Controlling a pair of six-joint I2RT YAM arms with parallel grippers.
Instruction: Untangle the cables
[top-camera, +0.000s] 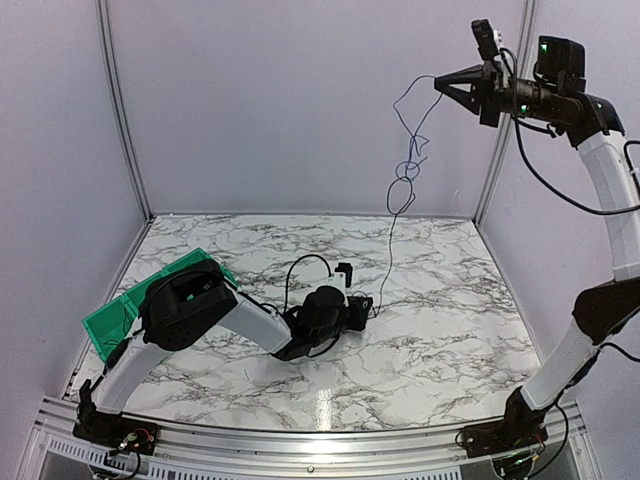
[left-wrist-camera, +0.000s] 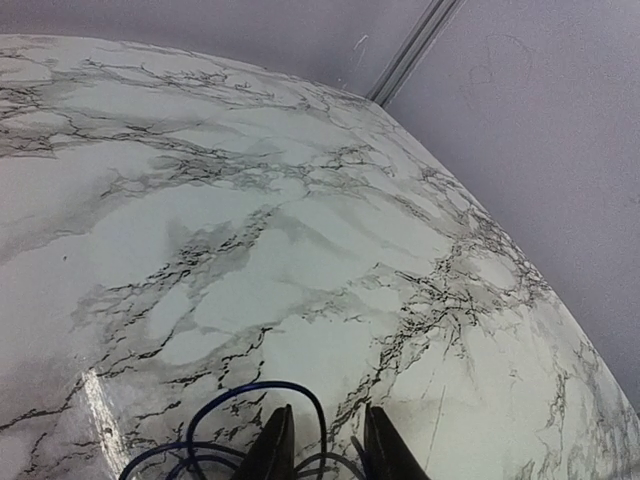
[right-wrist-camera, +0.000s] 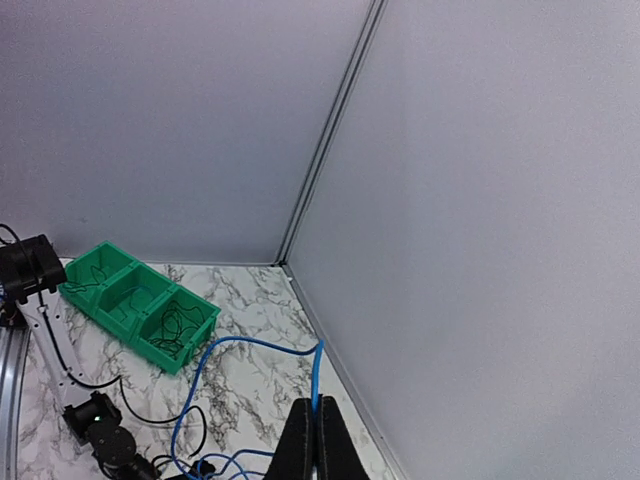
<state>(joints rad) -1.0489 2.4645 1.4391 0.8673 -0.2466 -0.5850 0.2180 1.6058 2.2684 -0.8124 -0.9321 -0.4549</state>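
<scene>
Your right fingers (right-wrist-camera: 298, 450) pinch the blue cable (right-wrist-camera: 250, 342) high; your left fingers (left-wrist-camera: 275, 445) stand apart astride cables (left-wrist-camera: 250, 386) on the table (left-wrist-camera: 250, 250). A knot (top-camera: 405, 172) hangs mid-strand: untangling is unfinished.

Top view overlooks table (top-camera: 450, 320); left wrist close, right wrist high.

The right half of the worktop (top-camera: 470, 310) lies bare, open to a low pass up to the back wall (top-camera: 300, 100). A blue cable (top-camera: 389, 235) hangs from the raised right gripper (top-camera: 440, 85), pinched in its closed fingers, down to the middle. It forms a thin barrier to any sideways sweep there. The left arm (top-camera: 240, 320) lies low across the left centre, and the left gripper (top-camera: 362, 303) seems to sit among the cable's loops. A green bin (top-camera: 105, 325) blocks the left edge.
</scene>
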